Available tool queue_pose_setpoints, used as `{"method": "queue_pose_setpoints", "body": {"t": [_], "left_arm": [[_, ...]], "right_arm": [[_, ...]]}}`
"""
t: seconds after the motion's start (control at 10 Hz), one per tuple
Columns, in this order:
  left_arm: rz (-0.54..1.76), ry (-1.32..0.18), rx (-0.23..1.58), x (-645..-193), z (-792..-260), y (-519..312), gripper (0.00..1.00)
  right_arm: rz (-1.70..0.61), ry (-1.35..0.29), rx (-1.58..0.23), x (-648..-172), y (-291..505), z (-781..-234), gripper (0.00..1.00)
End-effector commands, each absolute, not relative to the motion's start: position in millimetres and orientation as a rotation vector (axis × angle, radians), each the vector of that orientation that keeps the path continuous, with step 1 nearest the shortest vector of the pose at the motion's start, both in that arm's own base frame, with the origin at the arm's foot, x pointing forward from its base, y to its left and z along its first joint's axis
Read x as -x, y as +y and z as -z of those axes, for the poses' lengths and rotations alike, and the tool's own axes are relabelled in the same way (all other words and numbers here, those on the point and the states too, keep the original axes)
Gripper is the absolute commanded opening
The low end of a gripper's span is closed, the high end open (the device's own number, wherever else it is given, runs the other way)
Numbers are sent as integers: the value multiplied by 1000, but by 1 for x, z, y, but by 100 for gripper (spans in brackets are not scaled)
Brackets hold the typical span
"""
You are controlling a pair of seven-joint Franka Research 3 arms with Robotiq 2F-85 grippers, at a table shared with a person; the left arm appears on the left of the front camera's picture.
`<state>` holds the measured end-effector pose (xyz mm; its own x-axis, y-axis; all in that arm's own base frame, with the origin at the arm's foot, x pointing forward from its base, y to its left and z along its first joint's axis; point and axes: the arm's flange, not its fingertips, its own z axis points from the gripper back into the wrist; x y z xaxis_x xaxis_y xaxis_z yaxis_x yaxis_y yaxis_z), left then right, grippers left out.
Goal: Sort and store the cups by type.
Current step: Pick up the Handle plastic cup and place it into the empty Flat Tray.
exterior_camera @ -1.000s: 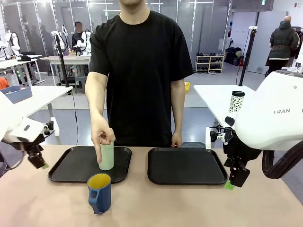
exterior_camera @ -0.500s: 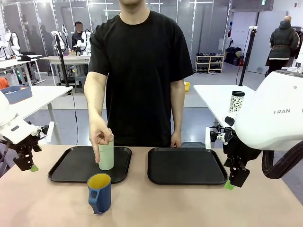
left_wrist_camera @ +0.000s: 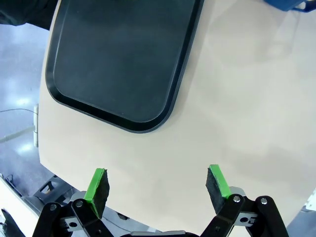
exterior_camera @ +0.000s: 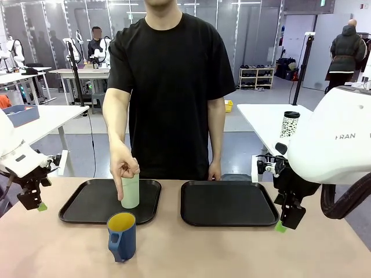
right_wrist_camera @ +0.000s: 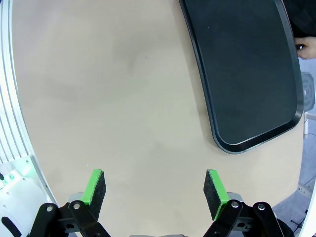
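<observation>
A tall pale green tumbler (exterior_camera: 131, 192) stands upright on the left black tray (exterior_camera: 87, 208). The person's hand (exterior_camera: 123, 168) is at its top, one finger pointing down along its side. The dark blue mug (exterior_camera: 122, 237), yellow inside, stands on the bare table just in front of that tray; a corner of the mug (left_wrist_camera: 292, 4) shows in the left wrist view. My left gripper (exterior_camera: 36, 204) (left_wrist_camera: 158, 185) hangs open and holds nothing, left of the left tray (left_wrist_camera: 118, 64). My right gripper (exterior_camera: 285, 223) (right_wrist_camera: 155, 190) is also open with nothing in it, beside the right tray's near right corner.
The right black tray (exterior_camera: 227, 202) (right_wrist_camera: 247, 74) holds nothing. The person stands at the far edge, the other hand (exterior_camera: 215, 171) (right_wrist_camera: 301, 47) resting by the right tray. A white speckled travel cup (exterior_camera: 289, 124) stands on another table behind. Bare tabletop (exterior_camera: 220, 249) spreads in front of both trays.
My left gripper has drawn back to the left, away from the left tray. The right arm, both cups and the person's hand have stayed put.
</observation>
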<state>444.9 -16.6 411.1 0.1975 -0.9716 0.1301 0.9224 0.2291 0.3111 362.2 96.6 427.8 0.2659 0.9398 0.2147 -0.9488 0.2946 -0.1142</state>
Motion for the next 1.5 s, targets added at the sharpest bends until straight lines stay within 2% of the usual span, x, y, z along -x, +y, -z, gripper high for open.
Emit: {"method": "queue_pose_setpoints", "body": {"t": [0.0,0.2,0.4,0.5,0.7,0.9,1.0,1.2,1.4], "left_arm": [[1450,-334,-114,-452,-404,-13,100],[1620,-353,91,-446,-392,-13,100],[1679,-506,287,-438,-373,-18,100],[1676,-548,420,-434,-364,-20,100],[1673,-611,556,-433,-344,-20,100],[1644,-728,652,-437,-320,-21,100],[1651,-802,754,-438,-309,-22,100],[1601,-946,803,-447,-288,-25,100],[1561,-991,954,-450,-271,-32,100]], "right_arm": [[-1252,-263,-23,-359,98,-422,100],[-1252,-263,-23,-359,98,-422,100],[-1252,-263,-23,-359,98,-422,100],[-1252,-263,-23,-359,98,-422,100],[-1252,-263,-23,-359,98,-422,100],[-1252,-263,-23,-359,98,-422,100],[-1252,-263,-23,-359,98,-422,100],[-1252,-263,-23,-359,98,-422,100],[-1252,-263,-23,-359,98,-422,100]]}}
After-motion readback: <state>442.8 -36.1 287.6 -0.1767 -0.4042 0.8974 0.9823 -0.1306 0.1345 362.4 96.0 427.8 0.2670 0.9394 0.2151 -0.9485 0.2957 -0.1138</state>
